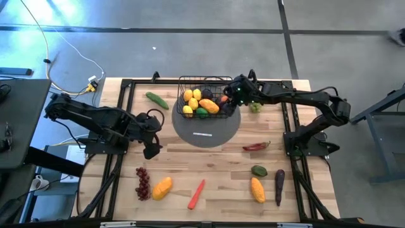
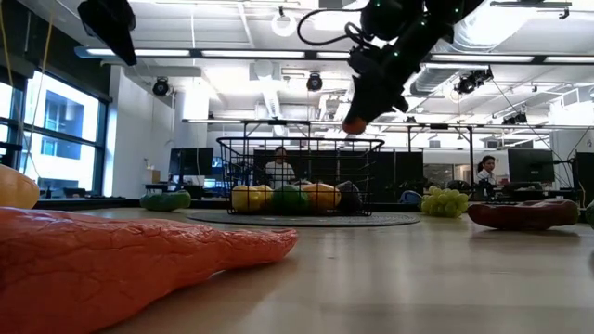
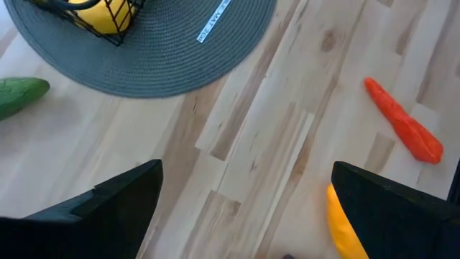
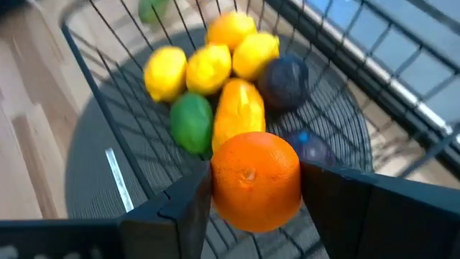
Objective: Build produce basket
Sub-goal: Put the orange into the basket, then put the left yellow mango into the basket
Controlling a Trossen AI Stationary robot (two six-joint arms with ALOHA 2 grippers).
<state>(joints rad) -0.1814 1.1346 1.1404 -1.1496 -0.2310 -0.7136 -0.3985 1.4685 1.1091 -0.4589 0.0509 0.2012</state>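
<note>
Right gripper over basket, 3 o'clock rim, pinching orange. Risk: release too near rim, orange bounces off piled lemons, rolls out. Left gripper spread, idle, 8 o'clock of mat.

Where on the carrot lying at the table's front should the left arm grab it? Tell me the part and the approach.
Grip the carrot across its thicker middle, coming straight down from above. It lies flat on the bare wood, long and tapered, angled slightly, with free space on both long sides. Turn the jaws crosswise to its length; the thin tip would likely slip. The left gripper hangs open nearby.
</note>
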